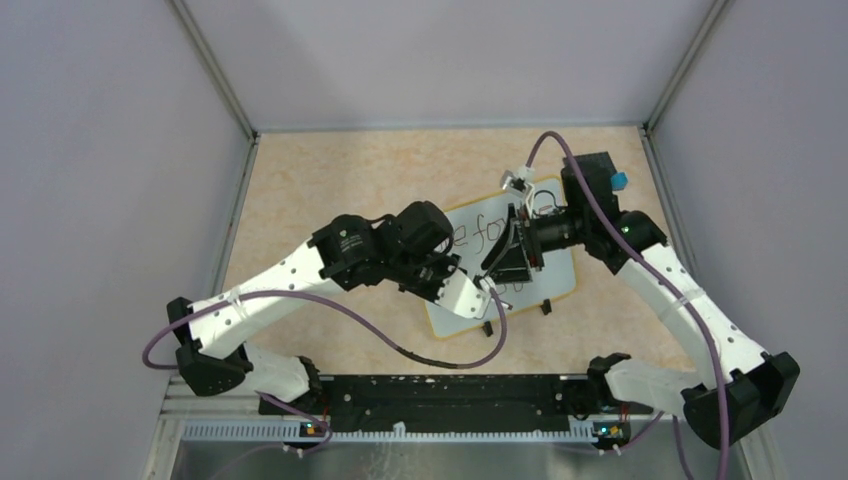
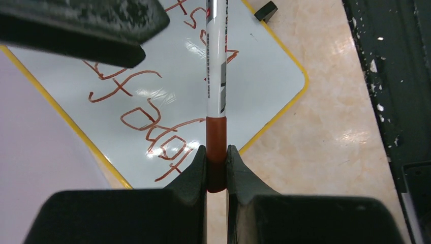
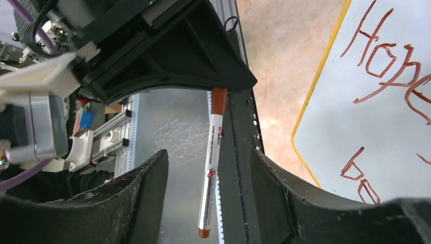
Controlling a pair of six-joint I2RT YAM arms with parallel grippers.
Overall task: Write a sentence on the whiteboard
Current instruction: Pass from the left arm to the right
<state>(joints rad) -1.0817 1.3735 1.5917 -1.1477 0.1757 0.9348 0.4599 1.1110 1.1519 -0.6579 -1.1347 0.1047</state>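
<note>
The whiteboard (image 1: 555, 275) lies flat at the table's middle right, white with a yellow rim. The sentence (image 2: 152, 127) is in reddish-brown marker, and "Hope" (image 3: 386, 61) reads clearly in the right wrist view. My left gripper (image 2: 217, 162) is shut on the brown cap end of a white marker (image 2: 216, 61), over the board's near corner (image 1: 487, 290). My right gripper (image 3: 208, 155) is open, its fingers (image 3: 147, 178) standing either side of the marker's body (image 3: 211, 168) without touching it. It hovers above the board (image 1: 512, 255).
A black rail (image 1: 440, 395) runs along the near edge by the arm bases. Grey walls close in the tan tabletop (image 1: 340, 180) on three sides. The board's two small black feet (image 1: 546, 307) stick out on its near side.
</note>
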